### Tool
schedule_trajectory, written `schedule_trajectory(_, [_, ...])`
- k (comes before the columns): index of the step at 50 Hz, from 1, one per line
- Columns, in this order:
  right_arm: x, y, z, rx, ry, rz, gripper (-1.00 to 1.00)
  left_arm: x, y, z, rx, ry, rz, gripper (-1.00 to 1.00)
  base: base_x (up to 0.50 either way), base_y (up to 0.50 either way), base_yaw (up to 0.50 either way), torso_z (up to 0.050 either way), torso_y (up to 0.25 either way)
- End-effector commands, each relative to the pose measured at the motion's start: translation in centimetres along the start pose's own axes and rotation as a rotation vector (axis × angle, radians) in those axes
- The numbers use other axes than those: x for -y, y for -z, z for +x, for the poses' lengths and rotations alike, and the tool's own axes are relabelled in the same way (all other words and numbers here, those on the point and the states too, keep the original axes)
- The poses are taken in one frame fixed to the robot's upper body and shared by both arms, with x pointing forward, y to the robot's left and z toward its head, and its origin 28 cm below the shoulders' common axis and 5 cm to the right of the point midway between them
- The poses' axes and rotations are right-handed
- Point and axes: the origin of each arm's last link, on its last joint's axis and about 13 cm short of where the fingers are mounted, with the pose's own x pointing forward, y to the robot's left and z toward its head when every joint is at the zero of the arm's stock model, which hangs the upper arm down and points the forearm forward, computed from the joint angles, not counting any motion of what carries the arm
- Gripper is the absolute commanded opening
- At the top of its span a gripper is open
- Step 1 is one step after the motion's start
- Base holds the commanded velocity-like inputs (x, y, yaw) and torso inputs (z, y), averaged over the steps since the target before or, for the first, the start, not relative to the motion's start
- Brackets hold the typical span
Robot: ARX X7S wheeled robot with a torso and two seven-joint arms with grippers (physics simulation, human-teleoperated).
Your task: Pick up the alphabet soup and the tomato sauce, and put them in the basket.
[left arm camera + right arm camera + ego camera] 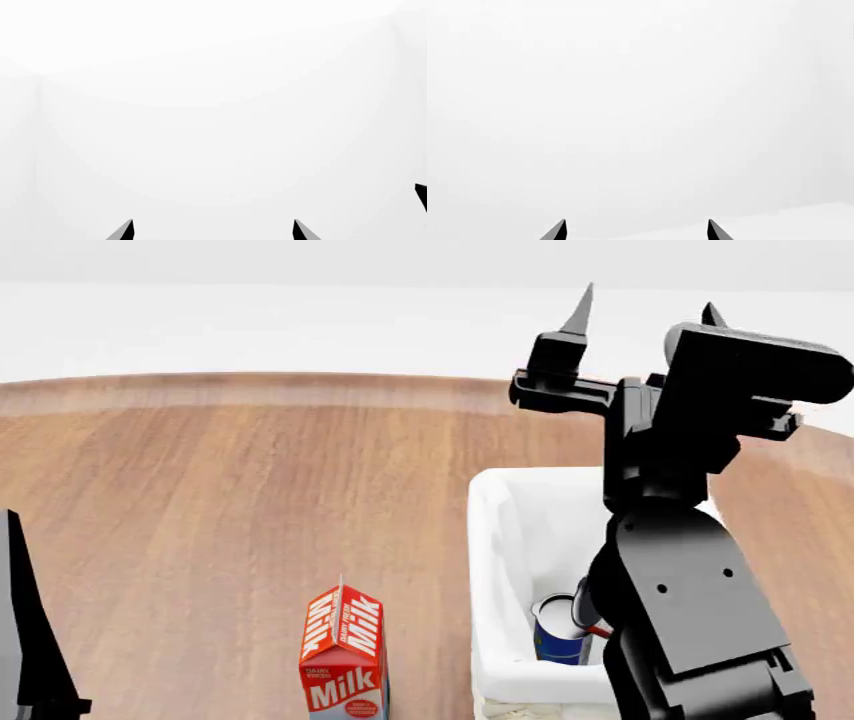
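Observation:
The cream-white basket (491, 540) stands on the wooden table at the right of the head view. Inside it, the blue alphabet soup (558, 636) stands near the front wall. Against it shows a silvery end and a red sliver of the tomato sauce (602, 631), mostly hidden behind my right arm. My right gripper (647, 308) is raised high above the basket's far end, pointing upward, open and empty. In its wrist view the right gripper (636, 230) faces only white. My left gripper (213, 230) is open too, with nothing between its fingertips.
A red and white milk carton (344, 652) stands on the table just left of the basket. Part of my left arm (30, 640) shows as a dark shape at the left edge. The round table's (240, 470) far edge curves across the back.

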Motion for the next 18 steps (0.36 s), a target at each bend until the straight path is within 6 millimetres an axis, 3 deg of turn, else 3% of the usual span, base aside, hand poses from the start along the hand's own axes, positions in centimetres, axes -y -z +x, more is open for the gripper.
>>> schedule_trajectory(1, [-1.3,-3.1,-0.2,0.186,-0.03,0.012,1.0,0.0,0.0,-0.1,-0.003,-0.002,0.0,1.0,0.0,0.0,0.0,0.0,0.0])
schedule_trajectory(18, [-0.9,-5.6,-1.4,0.373,-0.007,-0.014,1.0,0.0,-0.1,0.0,0.002,0.002,0.0,1.0,0.0,0.0,0.0,0.0,0.0])
